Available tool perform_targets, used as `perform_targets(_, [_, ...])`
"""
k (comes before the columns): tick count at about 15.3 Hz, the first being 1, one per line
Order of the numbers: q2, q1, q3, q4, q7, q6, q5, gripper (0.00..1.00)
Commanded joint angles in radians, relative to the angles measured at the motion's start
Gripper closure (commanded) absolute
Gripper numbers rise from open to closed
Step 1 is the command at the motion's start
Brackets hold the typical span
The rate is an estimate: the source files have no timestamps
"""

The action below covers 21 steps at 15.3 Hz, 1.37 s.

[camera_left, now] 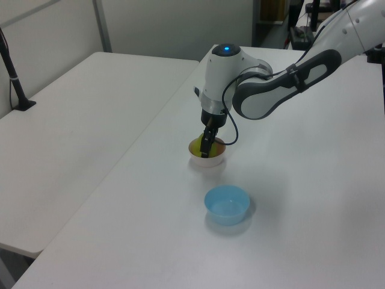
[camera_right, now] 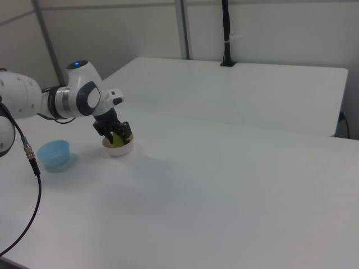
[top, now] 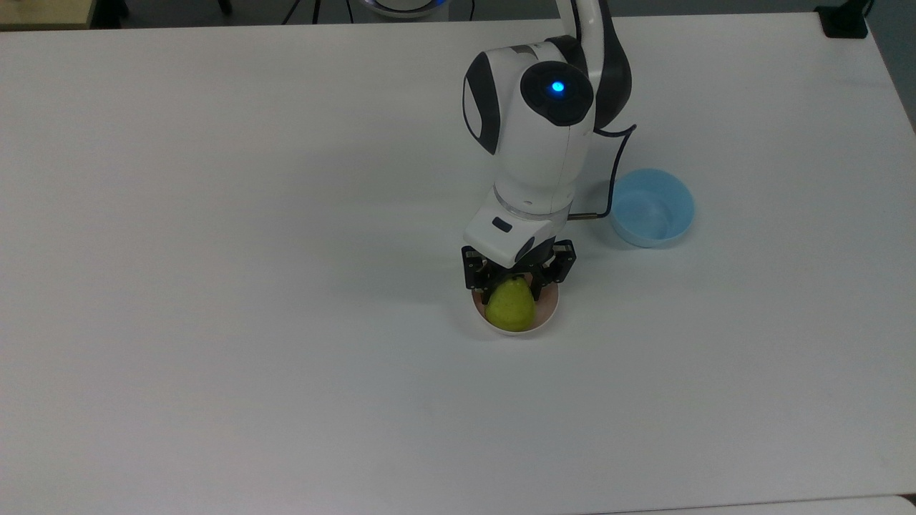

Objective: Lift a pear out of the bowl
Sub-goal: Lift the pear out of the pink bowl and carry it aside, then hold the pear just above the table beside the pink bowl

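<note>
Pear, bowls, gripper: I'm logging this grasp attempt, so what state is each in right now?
pear: in the pink bowl, stem toward the gripper.
pink bowl: upright on the table, holding the pear.
blue bowl: upright, empty.
gripper: fingers either side of the pear's narrow top.

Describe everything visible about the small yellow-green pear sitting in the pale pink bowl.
The small yellow-green pear has a smooth, slightly speckled skin, a rounded body and a narrower top with a dark stem spot. It sits in the small pale pink plastic bowl on the white table, its narrow end toward the robot. The black two-finger gripper straddles its upper part, one finger on each side, close against the skin.
</note>
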Motion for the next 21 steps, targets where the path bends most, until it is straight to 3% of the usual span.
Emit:
perform_targets(1, [-0.056, 0.006, -0.014, -0.001, 0.016, 0.008, -0.01, 0.57])
perform_targets(6, [-0.149, -0.002, -0.011, -0.023, 0.015, -0.038, -0.009, 0.57])
perform_targets(10, [-0.228, -0.051, 0.012, -0.087, 0.015, -0.054, -0.01, 0.57])
perform_targets(17, [-0.242, -0.244, 0.01, -0.103, -0.119, -0.173, -0.018, 0.55])
perform_targets(21, [-0.197, -0.281, 0.01, -0.115, -0.129, -0.17, -0.036, 0.54])
